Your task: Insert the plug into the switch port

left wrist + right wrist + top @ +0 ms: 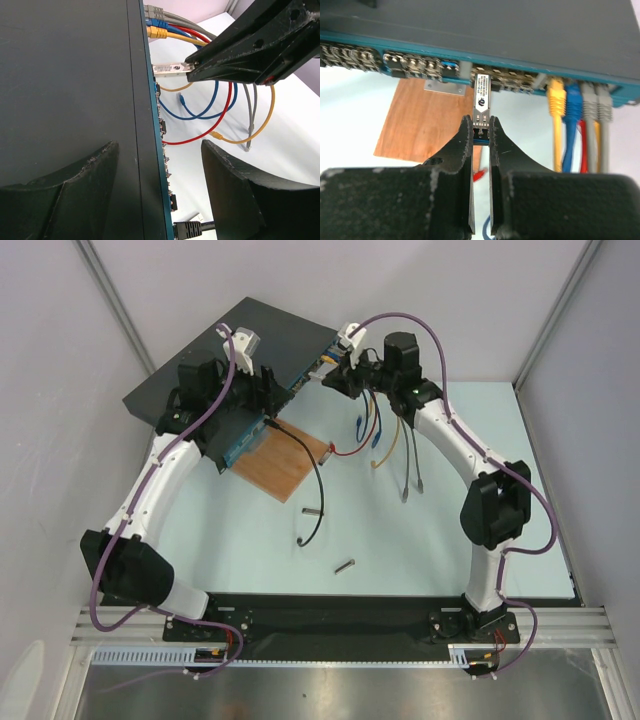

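Observation:
The switch (255, 345), a flat dark box, lies at the back left with its blue port face (420, 64) turned toward the right arm. A small silver plug (481, 97) is pinched at its rear end by my right gripper (481, 131), which is shut on it. The plug's front end (167, 68) meets the port row; how deep it sits cannot be told. My left gripper (160, 145) is open and straddles the switch's front edge, with one finger (75, 195) over the dark top and the other (250, 200) over the table.
Yellow (555, 100), blue (572, 102) and grey (592, 107) cables are plugged in just right of the plug, and their loops trail over the table (390, 445). A brown wooden board (285, 460) lies beneath the switch's front. There is also a black cable (318, 490) and two small metal cylinders (345, 565).

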`<state>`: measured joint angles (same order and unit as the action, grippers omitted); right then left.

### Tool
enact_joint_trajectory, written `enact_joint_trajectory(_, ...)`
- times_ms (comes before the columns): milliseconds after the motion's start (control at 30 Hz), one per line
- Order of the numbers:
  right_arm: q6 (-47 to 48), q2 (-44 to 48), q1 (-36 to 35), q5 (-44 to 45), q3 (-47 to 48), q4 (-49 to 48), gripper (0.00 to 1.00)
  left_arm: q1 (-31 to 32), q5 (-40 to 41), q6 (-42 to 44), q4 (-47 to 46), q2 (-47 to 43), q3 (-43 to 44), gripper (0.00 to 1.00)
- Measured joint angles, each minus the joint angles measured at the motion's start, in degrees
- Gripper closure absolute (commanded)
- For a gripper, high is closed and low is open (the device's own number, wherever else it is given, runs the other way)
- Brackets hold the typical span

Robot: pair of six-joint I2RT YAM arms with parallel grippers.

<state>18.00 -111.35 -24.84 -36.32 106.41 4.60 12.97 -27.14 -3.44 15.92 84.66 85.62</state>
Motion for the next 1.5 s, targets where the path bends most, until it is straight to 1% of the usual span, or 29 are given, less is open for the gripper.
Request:
enact_joint_trajectory(533,0.1,-3.3,-0.3,-0.5,4.8,1.9,1.0,0.0,0.0,0.0,-0.3,0.1,0.0,0.27)
enact_joint_trajectory(1500,-1.0,-3.3,-0.3,-1.7,4.9,2.0,1.0,0.0,0.0,0.0,-0.3,0.1,0.0,0.27)
